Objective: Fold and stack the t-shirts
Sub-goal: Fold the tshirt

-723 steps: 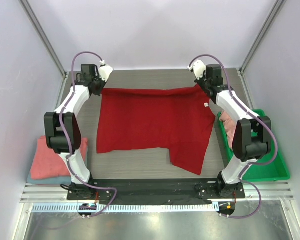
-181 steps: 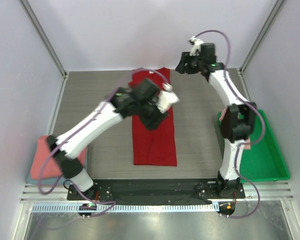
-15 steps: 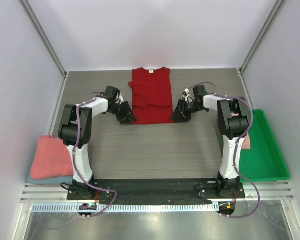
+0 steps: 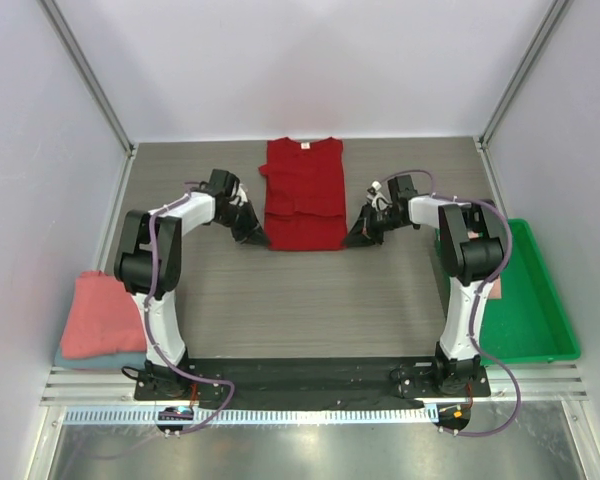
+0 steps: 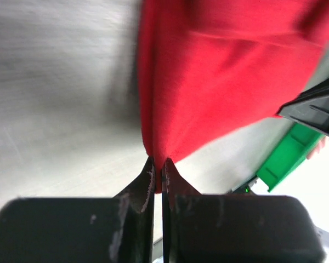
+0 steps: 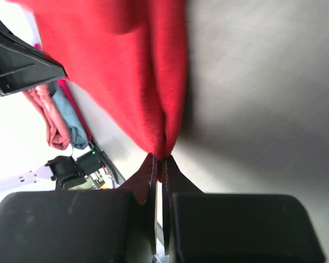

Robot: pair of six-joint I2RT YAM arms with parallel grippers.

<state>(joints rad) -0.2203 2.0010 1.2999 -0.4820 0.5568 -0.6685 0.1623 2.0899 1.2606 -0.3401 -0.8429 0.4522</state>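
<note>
The deep red t-shirt (image 4: 303, 195) lies folded into a narrow strip at the back middle of the table, collar at the far end. My left gripper (image 4: 259, 240) is shut on its near left corner (image 5: 156, 159). My right gripper (image 4: 352, 238) is shut on its near right corner (image 6: 164, 150). Both wrist views show red cloth pinched between the fingertips. A stack of folded t-shirts (image 4: 102, 315), salmon-pink on top of a pale blue-grey one, sits at the near left.
A bright green tray (image 4: 540, 330) stands at the right edge with pink cloth (image 4: 490, 285) in it, partly behind the right arm. Metal frame posts and pale walls enclose the table.
Both grippers have closed on the near corners of the red shirt since half a second ago. The shirt's near edge sits a little nearer than before.
</note>
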